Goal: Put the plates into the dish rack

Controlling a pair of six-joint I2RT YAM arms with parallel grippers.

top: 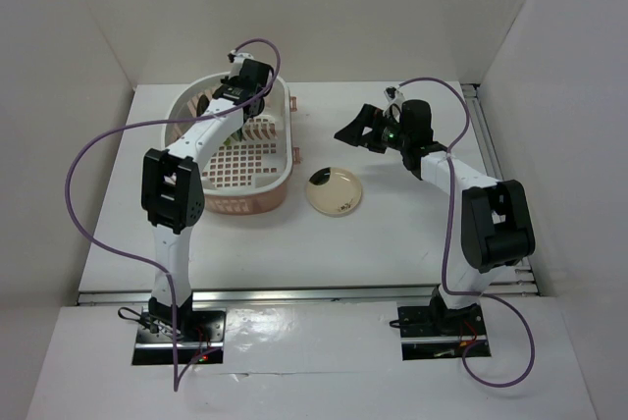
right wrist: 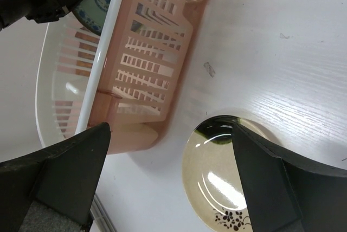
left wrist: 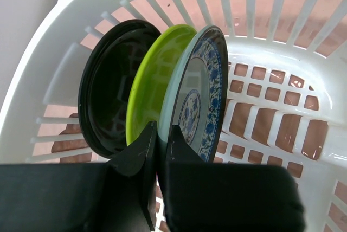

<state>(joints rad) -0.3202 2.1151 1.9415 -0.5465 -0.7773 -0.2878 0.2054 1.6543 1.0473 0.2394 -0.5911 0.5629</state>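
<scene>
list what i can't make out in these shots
Top view: what stands in the dish rack, behind the left arm.
Left wrist: lower rims of the black plate, green plate and patterned plate, covered by fingers of the left gripper.
Right wrist: part of the cream plate, behind a finger of the right gripper.

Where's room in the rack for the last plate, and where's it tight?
Bare: the rack floor on the near side of the blue patterned plate, and the table between cream plate and near edge. Crowded: the far end, black plate and green plate packed beside it.
</scene>
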